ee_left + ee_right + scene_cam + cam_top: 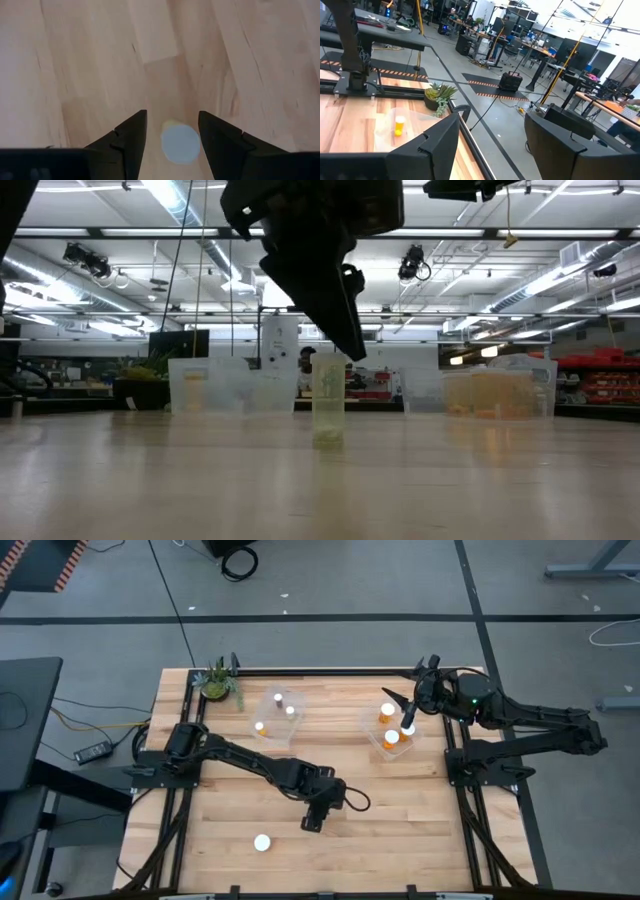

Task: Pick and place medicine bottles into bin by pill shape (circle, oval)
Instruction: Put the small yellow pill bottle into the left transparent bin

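On the left we see the potted plant (217,680) at the desk's (400,830) far corner and a clear bin (274,712) holding three white-capped bottles, while one lone bottle (262,842) stands near the front edge. Just right of it, our left pincer (313,820) hangs low with its fingers spread wide, the bottle's white cap (180,143) between them but untouched. Farther right, a second bin (390,730) holds orange bottles, and our right pincer (408,710) hovers over it, fingers wide apart and empty.
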Controlling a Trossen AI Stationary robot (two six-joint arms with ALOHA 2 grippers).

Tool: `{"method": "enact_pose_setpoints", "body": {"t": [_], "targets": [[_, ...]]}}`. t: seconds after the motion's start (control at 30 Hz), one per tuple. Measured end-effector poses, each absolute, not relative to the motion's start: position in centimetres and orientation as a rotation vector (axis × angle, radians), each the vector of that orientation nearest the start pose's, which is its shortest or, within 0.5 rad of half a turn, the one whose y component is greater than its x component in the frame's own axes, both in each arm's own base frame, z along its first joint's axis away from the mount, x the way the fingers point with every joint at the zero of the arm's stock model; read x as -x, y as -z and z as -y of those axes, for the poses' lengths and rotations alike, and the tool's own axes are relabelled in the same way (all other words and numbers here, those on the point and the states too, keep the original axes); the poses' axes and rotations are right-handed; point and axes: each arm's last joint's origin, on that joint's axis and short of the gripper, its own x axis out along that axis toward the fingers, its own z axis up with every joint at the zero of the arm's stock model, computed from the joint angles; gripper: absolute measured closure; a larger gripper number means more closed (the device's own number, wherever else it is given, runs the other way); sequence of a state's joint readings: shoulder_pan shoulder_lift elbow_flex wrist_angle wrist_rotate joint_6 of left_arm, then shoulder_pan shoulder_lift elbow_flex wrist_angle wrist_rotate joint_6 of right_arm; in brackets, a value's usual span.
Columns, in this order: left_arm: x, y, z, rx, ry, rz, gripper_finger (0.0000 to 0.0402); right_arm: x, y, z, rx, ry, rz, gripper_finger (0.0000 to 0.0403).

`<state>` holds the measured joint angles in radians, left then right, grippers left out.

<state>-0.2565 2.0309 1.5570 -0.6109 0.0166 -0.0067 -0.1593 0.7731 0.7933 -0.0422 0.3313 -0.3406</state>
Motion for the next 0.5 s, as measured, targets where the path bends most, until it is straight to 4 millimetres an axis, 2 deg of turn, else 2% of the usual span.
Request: {"method": "enact_pose_setpoints", "body": {"t": [0.33,0.5], "targets": [[-41.3,-18.0,11.4,-0.15,0.257,-1.14,0.0217,-16.6,-35.1,3.6,0.336,0.482,-0.106,0.017],[-41.3,-17.9,11.4,-0.157,0.259,-1.149,0.0223,-16.6,-35.1,3.6,0.336,0.482,-0.106,0.017]]}}
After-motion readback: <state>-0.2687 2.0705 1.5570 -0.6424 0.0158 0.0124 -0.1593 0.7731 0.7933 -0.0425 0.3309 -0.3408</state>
